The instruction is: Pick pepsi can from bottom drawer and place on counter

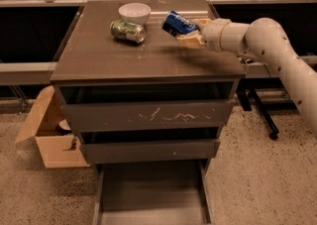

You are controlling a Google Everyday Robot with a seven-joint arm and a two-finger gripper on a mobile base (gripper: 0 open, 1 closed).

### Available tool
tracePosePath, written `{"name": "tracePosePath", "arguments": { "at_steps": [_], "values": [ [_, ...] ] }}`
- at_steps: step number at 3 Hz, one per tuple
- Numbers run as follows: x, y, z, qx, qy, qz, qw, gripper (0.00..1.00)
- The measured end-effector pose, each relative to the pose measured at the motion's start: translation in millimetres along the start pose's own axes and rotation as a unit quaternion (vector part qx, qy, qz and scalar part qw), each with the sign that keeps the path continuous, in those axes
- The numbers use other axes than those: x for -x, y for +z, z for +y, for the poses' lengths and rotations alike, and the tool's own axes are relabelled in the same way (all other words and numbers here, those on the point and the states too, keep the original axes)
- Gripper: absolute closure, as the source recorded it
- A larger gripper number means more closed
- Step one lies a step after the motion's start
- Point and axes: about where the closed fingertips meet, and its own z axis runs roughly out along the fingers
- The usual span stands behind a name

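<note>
The dark blue pepsi can [177,24] is tilted on its side a little above the right rear part of the counter [119,58]. My gripper [189,31] reaches in from the right on its white arm and is shut on the can, one tan finger [189,40] under it. At the foot of the cabinet the bottom drawer [151,194] is pulled out, its flat floor bare.
A green and silver can [128,30] lies on its side on the counter's rear, next to a white bowl [134,12]. Two scratched drawers [148,116] are closed above the open one. An open cardboard box [47,135] sits on the floor at the left.
</note>
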Motion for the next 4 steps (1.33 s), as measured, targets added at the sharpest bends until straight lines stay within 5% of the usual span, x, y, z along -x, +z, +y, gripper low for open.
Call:
{"name": "tracePosePath", "arguments": {
  "at_steps": [4],
  "values": [
    [-17,-4,-18,-0.010,0.026,0.003,0.9996,0.05]
  ]
}}
